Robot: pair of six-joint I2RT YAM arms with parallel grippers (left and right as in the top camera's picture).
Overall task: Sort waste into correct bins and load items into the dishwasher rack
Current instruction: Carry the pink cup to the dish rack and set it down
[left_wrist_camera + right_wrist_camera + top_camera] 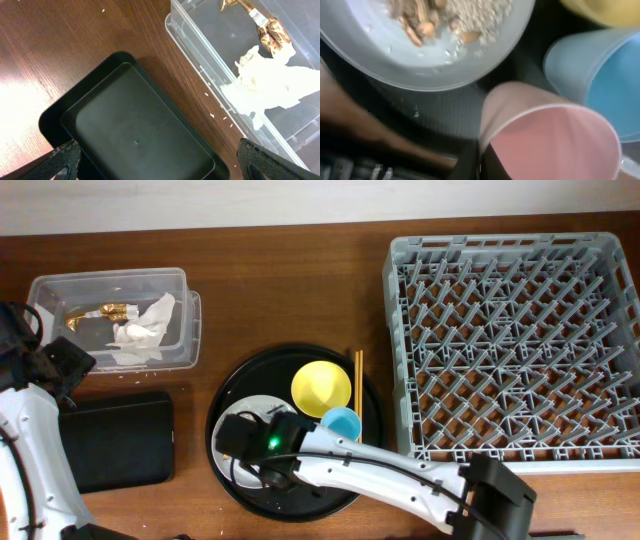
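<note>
My right gripper [482,160] is shut on the rim of the pink cup [555,145], one finger inside and one outside; my arm hides the cup in the overhead view. Beside it are the blue cup [341,423], the yellow bowl [321,387] and the pale plate [435,65] with food scraps [455,15]. Chopsticks [357,380] lie at the bowl's right. My left gripper [160,167] is wide open and empty above the shallow black tray [140,130]. The clear box [110,276] holds the napkin [270,85] and the gold wrapper [265,30].
The cups, bowl and plate sit on a large round black tray [240,375] at the table's middle. The grey dishwasher rack [392,330] stands at the right with nothing in it. White crumbs dot the wood between the box and the shallow tray.
</note>
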